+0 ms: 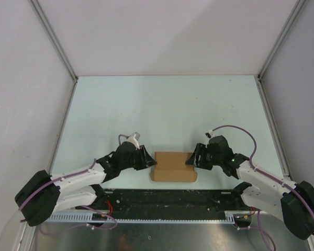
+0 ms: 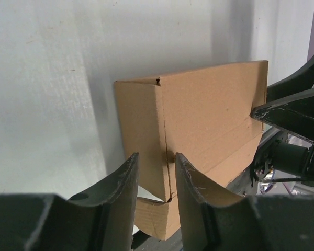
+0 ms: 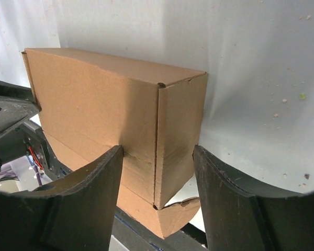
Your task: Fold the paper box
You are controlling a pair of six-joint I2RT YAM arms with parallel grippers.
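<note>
Both arms reach in from the lower corners of the top view: the left arm (image 1: 73, 180) from the lower left, the right arm (image 1: 261, 180) from the lower right. Their forearms lie low and their wrists turn inward to face each other across the centre. The left jaws stand narrowly apart, the left fingers (image 2: 120, 198) nearly parallel. The right jaws stand wide, the right fingers (image 3: 89, 198) well spread.

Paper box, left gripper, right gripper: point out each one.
paper box (image 1: 174, 163): top external view, middle of its top face.
left gripper (image 2: 156, 157): left wrist view, midway between its fingertips.
right gripper (image 3: 157, 151): right wrist view, midway between its fingertips.
</note>
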